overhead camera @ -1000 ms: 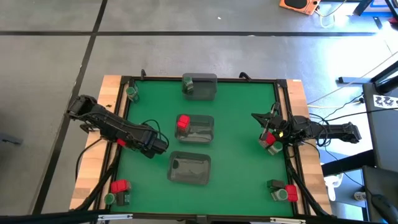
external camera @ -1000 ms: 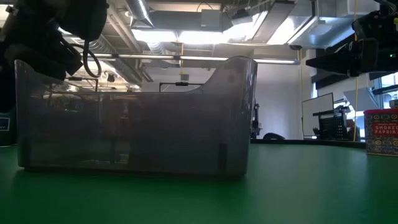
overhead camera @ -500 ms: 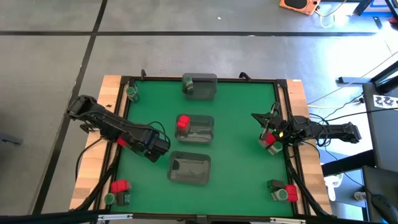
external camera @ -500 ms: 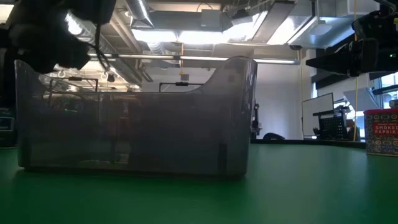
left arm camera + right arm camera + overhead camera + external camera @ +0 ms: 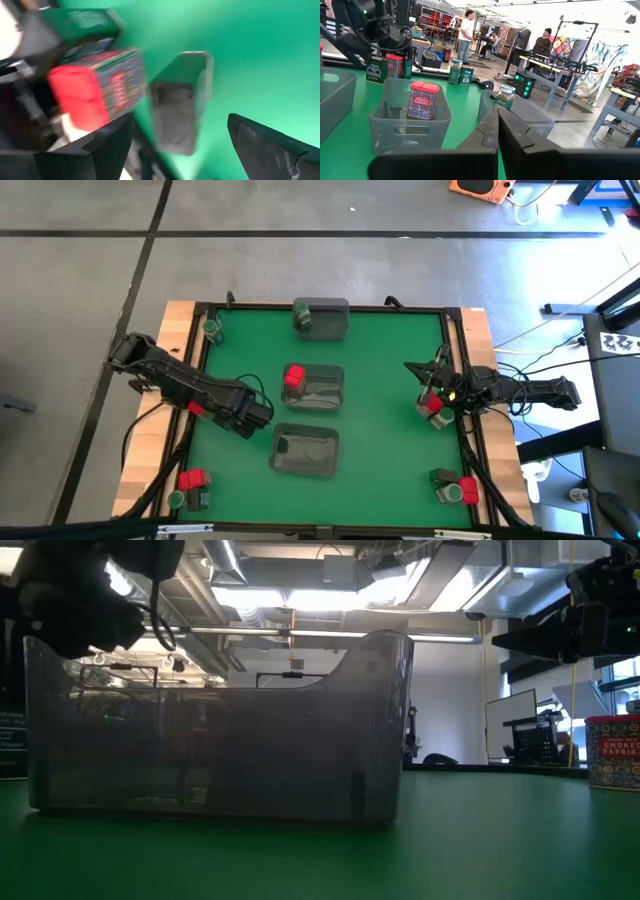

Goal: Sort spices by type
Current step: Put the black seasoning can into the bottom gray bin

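Green felt table, open workshop behind, people at benches well off.

Left gripper [image 5: 258, 416]: jaws spread wide, nothing between them; hung above the felt just beside the nearest clear tray [image 5: 305, 451].
Right gripper [image 5: 422, 387]: jaws pressed together, empty; hung at the table's right edge above a red box [image 5: 431, 402].

Spices, handling, as judged: small rigid containers, likely light. Red boxes had flat printed sides, so a pinch across two opposite faces should hold. Green-lidded jars were round and probably slick, so better taken low across the body than by the lid. Dark blocks were squat and square, easiest across the short faces.

Count, from above:
- Red boxes, four sure: one in the middle tray [image 5: 318, 386], one by the right gripper, one in the left near-corner cluster [image 5: 190, 488], one in the right near-corner cluster [image 5: 455, 486]. A red patch under the left arm could not be made out.
- Green-lidded jars, at least five: far-left corner [image 5: 211, 328], far tray [image 5: 322, 319], one by the right gripper, one in each corner cluster.
- Dark blocks, two sure, one per cluster.
- Clear trays, three.
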### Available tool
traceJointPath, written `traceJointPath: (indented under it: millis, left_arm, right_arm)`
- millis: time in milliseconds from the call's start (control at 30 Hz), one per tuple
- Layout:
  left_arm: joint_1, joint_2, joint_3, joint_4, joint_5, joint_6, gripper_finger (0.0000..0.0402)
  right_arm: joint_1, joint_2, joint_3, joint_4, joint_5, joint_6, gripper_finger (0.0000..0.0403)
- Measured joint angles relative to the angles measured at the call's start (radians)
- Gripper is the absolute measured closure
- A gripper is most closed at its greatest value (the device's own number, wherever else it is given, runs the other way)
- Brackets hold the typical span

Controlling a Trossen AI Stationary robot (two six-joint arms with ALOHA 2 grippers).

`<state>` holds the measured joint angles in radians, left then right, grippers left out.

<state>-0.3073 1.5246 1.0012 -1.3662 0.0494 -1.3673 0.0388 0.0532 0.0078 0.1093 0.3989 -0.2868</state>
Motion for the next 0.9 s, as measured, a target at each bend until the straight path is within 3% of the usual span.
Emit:
traceJointPath:
  millis: [367, 767, 900]
  left_arm:
    - [0.0, 0.0, -0.108, 0.184, 0.017, 0.004, 0.0102]
    - [0.0, 0.0, -0.11, 0.299, 0.028, 0.137, 0.0272]
    - [0.0, -0.001, -0.058, 0.299, 0.016, 0.173, 0.0289]
  right_arm:
    - [0.0, 0.0, 0.0, -0.006, 0.0, 0.0, 0.0397]
    - [0.0, 0.0, 0.0, -0.006, 0.0, 0.001, 0.0397]
    - [0.0, 0.0, 0.0, -0.006, 0.0, 0.001, 0.0397]
